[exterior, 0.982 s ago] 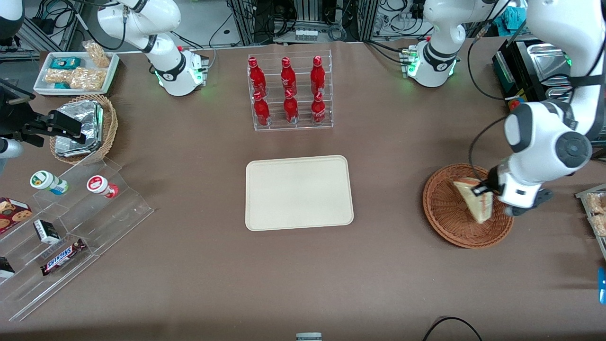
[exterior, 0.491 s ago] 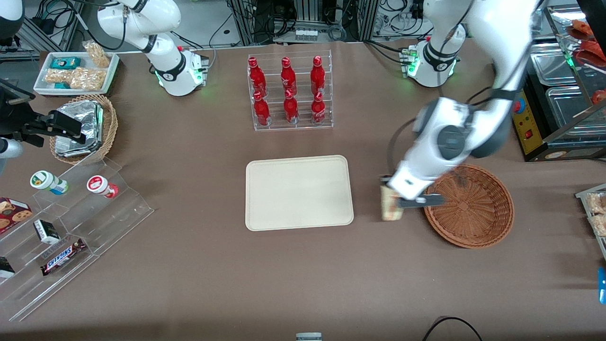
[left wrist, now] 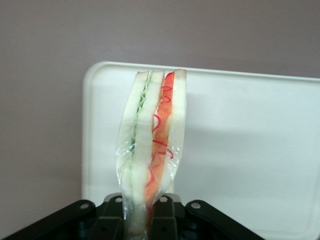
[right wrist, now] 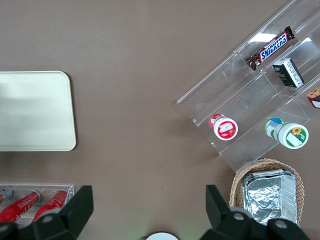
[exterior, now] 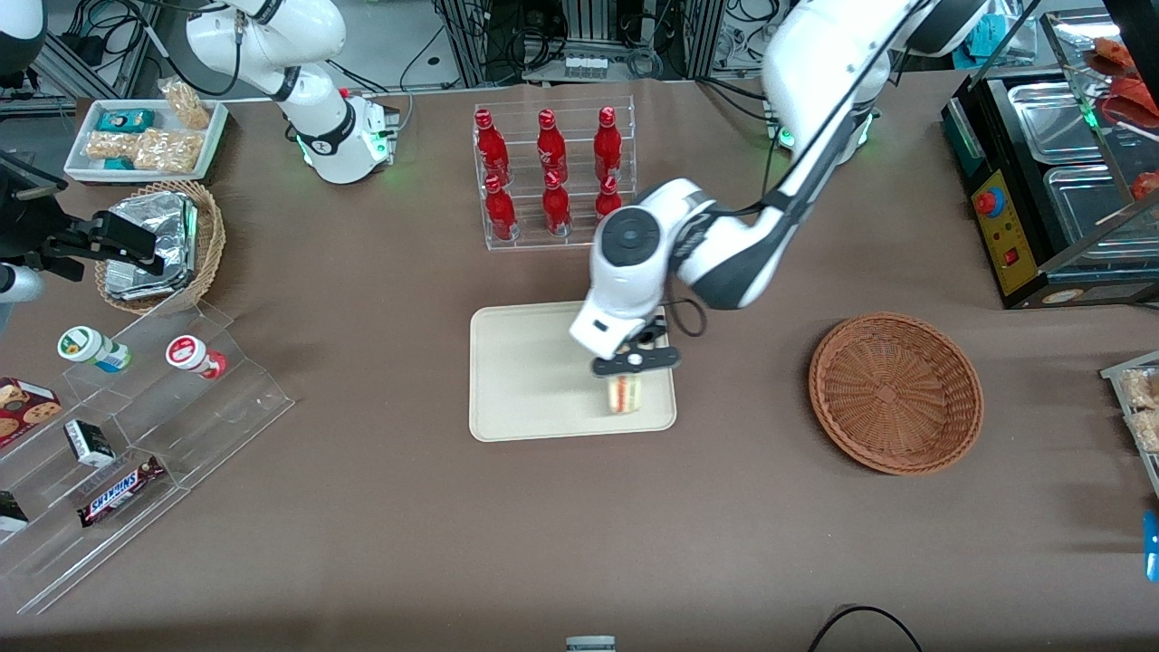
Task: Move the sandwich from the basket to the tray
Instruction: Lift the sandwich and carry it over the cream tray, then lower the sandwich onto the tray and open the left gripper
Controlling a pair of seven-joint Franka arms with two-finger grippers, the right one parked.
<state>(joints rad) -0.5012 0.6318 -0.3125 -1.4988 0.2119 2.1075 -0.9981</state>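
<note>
My left gripper [exterior: 631, 373] is shut on the sandwich [exterior: 624, 394], a clear-wrapped wedge with red and green filling, and holds it over the cream tray [exterior: 525, 380], near the tray's corner nearest the front camera on the working arm's side. In the left wrist view the sandwich [left wrist: 152, 150] stands edge-on between the fingers [left wrist: 111, 220], with the tray [left wrist: 250, 150] beneath it. I cannot tell whether the sandwich touches the tray. The reddish-brown basket [exterior: 895, 391] lies toward the working arm's end of the table with nothing in it.
A clear rack of red bottles [exterior: 552, 177] stands farther from the front camera than the tray. Toward the parked arm's end are a tan basket with foil packets [exterior: 158, 243], a white snack tray [exterior: 145, 136] and a clear stepped shelf with snacks [exterior: 136, 435].
My left gripper has carried the sandwich out of the basket, across the table, to above the tray. The basket is left with nothing in it.
</note>
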